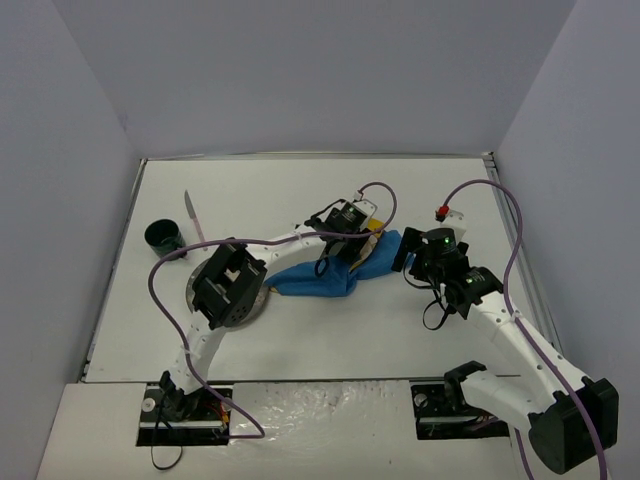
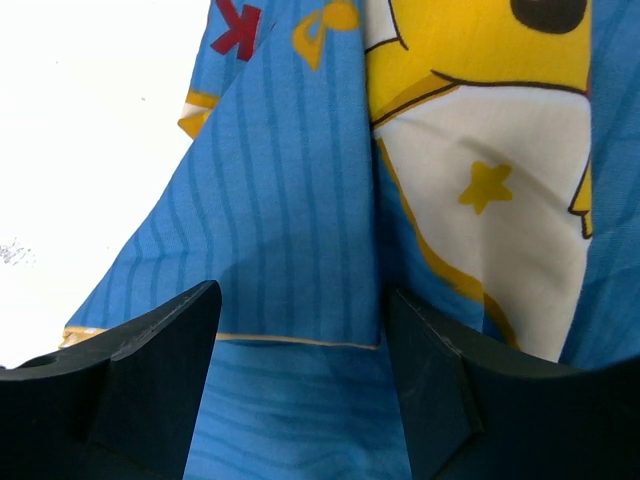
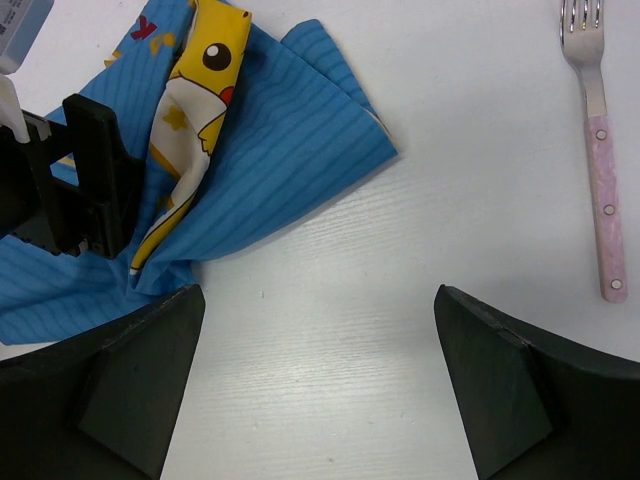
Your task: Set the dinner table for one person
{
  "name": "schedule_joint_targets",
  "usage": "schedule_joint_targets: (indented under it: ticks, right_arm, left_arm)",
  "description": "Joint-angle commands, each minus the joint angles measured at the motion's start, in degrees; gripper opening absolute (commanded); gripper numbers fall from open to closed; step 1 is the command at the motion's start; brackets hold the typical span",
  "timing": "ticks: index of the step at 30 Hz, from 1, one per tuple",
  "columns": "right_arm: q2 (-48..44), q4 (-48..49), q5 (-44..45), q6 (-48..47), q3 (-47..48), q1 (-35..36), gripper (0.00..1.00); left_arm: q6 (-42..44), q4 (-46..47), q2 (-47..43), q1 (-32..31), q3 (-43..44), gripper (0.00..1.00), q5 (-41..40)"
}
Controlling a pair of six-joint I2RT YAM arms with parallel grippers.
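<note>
Cup [image 1: 163,236], likely knife [image 1: 192,215], left on dinner table [image 1: 300,190]

Fork [image 3: 598,150] tines past the view's top edge; blue cloth [image 1: 310,282] partly beneath left arm [image 1: 290,240].

White dinner table [image 1: 300,190] with crumpled blue placemat [image 1: 320,278], fork [image 3: 600,150], knife [image 1: 192,215], green cup [image 1: 163,236]

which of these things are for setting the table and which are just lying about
For the job:
dinner table
blue cartoon-print placemat
pink-handled fork
pink-handled knife
dark green cup
grey plate

Just there:
purple cables of the arms
small red tag on one cable
</note>
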Motion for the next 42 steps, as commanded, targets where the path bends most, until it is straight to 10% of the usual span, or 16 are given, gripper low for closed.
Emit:
schedule_joint_targets:
  ticks: [1,10,13,28,42]
  right_arm:
    - [-0.33,1.57,0.21,0.39,-0.01,-0.52,0.96]
    - [-0.46,1.51,0.07,0.00,-0.06,-0.83,0.95]
    - [0.27,1.60,-0.95,-0.38,0.67,-1.05,0.95]
    - [16.80,2.65,-6.25,-6.92,15.67,-3.25,0.93]
    - [24.43,2.65,-14.32,-11.89,25.36,-5.09,0.89]
  left_arm:
    - [1.08,1.54,-0.87,-1.19,3.64,0.58,-1.04]
    - [1.48,1.27,-0.22,-1.19,3.80,0.30,-3.38]
    - [2.69,-1.25,-1.67,-1.11,5.47,0.01,-4.45]
    - [6.32,-17.21,-21.58,0.22,10.04,0.00,-9.61]
    - [-1.76,-25.70,-40.66,1.91,-9.91,0.00,-13.98]
